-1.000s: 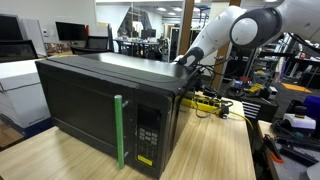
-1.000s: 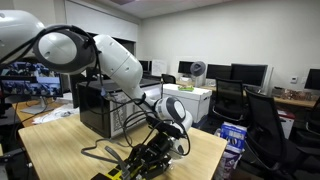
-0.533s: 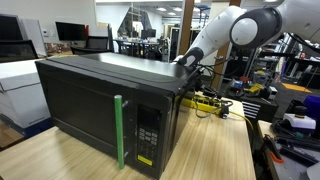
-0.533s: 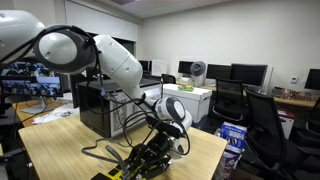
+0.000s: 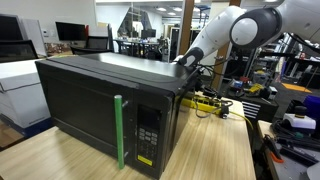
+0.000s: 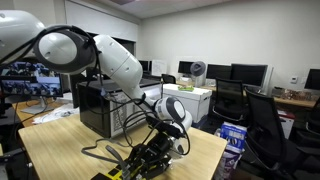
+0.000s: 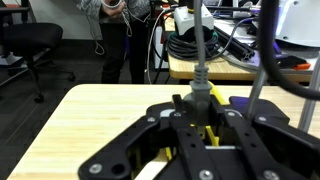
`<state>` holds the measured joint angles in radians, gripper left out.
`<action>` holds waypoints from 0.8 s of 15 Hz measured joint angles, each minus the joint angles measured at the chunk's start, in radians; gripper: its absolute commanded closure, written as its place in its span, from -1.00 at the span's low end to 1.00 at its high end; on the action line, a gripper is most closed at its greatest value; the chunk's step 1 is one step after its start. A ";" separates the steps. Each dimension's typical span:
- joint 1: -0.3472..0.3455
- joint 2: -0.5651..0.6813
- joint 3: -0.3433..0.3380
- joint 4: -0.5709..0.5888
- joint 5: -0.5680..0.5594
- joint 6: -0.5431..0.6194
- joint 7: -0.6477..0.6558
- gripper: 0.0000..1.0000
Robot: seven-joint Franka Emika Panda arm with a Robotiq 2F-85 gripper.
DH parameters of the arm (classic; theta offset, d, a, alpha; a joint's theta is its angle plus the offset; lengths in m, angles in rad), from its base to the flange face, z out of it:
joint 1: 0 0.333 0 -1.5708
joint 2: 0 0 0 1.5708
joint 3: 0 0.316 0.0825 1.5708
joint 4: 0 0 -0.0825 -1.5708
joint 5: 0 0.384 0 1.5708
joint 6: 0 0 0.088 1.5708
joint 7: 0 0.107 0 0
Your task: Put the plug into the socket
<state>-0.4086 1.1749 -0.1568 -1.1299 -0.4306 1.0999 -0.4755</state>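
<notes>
In the wrist view my gripper [image 7: 197, 112] is shut on a grey plug [image 7: 199, 100] whose grey cable [image 7: 200, 50] runs up and away. Right below the plug lies the yellow power strip [image 7: 218, 97], mostly hidden by my black fingers. In an exterior view the gripper [image 6: 152, 156] hangs low over the strip [image 6: 124, 172] at the table's near end. In an exterior view the strip [image 5: 207, 101] shows behind the microwave, and the gripper itself is hidden there. I cannot tell whether the plug's prongs touch an outlet.
A large black microwave [image 5: 100, 100] with a green handle [image 5: 119, 130] stands on the wooden table [image 6: 60, 150] beside my arm. Loose black cables [image 6: 100, 155] lie near the strip. Coiled cables [image 7: 190, 40] and a standing person [image 7: 115, 40] are beyond the table's far edge.
</notes>
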 measured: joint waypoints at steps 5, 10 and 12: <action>-0.001 0.003 0.003 0.007 0.002 0.021 0.000 -0.17; -0.001 0.011 0.008 0.063 -0.003 0.096 -0.022 -0.90; -0.005 0.010 0.005 0.069 -0.005 0.115 -0.037 -1.00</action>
<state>-0.4135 1.1850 -0.1519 -1.0613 -0.4352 1.2150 -0.5124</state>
